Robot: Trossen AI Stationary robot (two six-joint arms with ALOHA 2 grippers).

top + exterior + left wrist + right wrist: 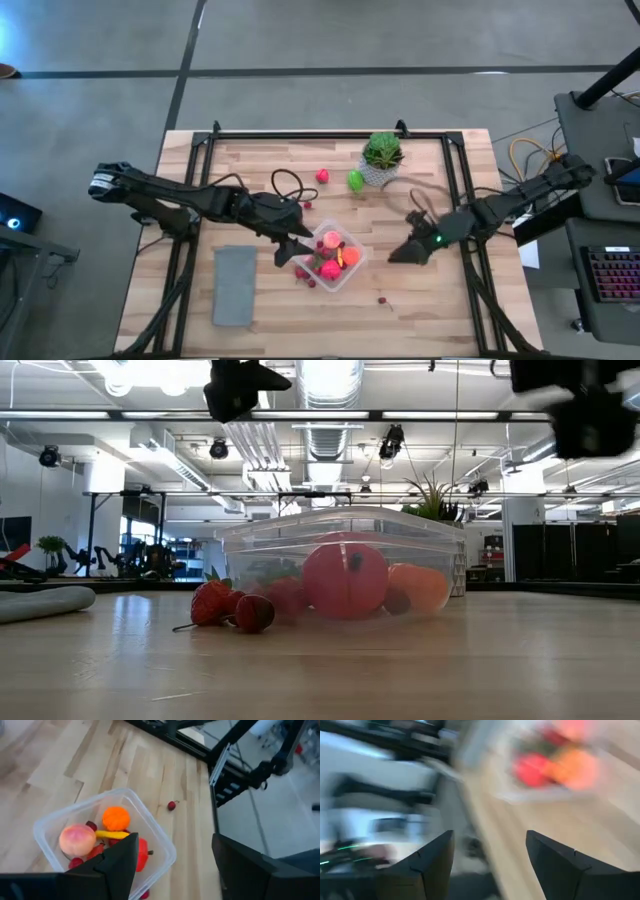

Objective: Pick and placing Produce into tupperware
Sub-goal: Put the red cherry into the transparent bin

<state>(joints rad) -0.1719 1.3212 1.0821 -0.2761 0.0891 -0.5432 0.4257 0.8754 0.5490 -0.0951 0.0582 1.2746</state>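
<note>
Sitting mid-table, tupperware (337, 262) holds pink, orange, yellow and red produce (116, 818). Red berries (230, 607) lie against box's left wall. Stray berry (381, 298), green piece (355, 180), potted plant (382, 153), grey mat (235, 285) around. Left gripper (289, 252) hovers at box's left edge, fingers apart, empty. Right gripper (403, 253) just right of box, fingers spread, empty.

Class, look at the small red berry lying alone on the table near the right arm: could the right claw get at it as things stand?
Probably yes. The small red berry lies alone on bare wood, apart from the tupperware, with the open, empty right claw close by and nothing between them.
</note>
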